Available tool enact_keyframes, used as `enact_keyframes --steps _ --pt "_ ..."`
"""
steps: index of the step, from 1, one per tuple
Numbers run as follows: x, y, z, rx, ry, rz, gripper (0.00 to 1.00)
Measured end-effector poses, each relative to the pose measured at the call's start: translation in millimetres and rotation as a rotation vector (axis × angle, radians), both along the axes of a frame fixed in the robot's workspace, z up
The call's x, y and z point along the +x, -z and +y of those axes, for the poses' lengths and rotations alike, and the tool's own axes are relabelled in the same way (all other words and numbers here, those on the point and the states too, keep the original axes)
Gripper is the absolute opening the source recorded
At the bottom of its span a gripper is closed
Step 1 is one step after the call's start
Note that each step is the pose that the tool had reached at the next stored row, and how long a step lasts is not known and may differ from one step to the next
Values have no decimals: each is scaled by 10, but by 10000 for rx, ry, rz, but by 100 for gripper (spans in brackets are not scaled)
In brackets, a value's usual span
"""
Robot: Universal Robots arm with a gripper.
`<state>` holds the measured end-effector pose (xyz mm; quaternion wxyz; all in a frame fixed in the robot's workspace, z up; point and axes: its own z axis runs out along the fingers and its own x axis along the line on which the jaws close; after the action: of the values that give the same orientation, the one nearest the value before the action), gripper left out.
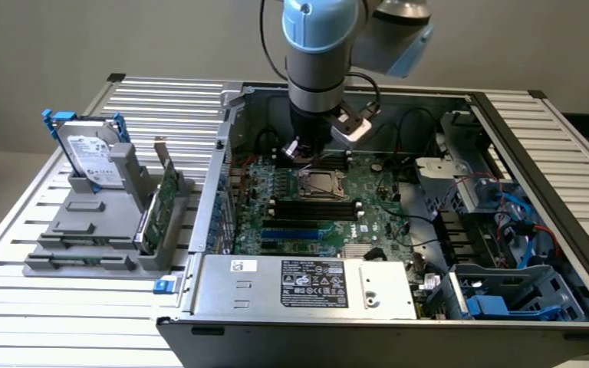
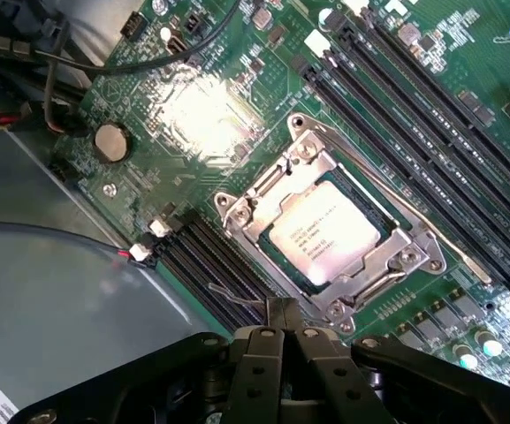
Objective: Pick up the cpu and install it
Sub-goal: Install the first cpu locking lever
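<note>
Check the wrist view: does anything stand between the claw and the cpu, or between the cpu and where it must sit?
Nothing visible does. The cpu already lies seated on the motherboard, inside the metal socket frame, which borders its edges and leaves its top bare. The shut claw hangs over the board just beside that frame.

open above cpu; memory slots flank
</note>
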<state>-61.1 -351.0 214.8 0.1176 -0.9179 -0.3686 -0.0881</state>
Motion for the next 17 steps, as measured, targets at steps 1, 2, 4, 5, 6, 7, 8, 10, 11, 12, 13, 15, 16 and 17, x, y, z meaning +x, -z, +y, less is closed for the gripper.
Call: enact_keyframes --steps 1,2,4,5,6,7,8,10,11,12,13,15,16,17 --pt "-25 0 0 3 -8 4 11" --pt "-53 0 0 3 -13 8 11" --pt "-112 -1 0 8 -14 26 11" --pt "-130 -4 2 9 -14 42 11" --pt "-136 -7 3 14 -14 62 11" --pt "-136 -9 3 24 -15 73 11" --pt "-137 -10 6 26 -14 73 11" --pt "-137 -10 7 39 -15 74 11" --pt "-137 -9 8 42 -14 73 11" --pt "-138 -7 11 45 -14 69 11" --pt "-138 -4 13 45 -13 66 11" --pt "-137 12 17 50 -14 59 11" --pt "-137 26 21 59 -14 55 11" --pt "-138 42 25 72 -14 50 11"
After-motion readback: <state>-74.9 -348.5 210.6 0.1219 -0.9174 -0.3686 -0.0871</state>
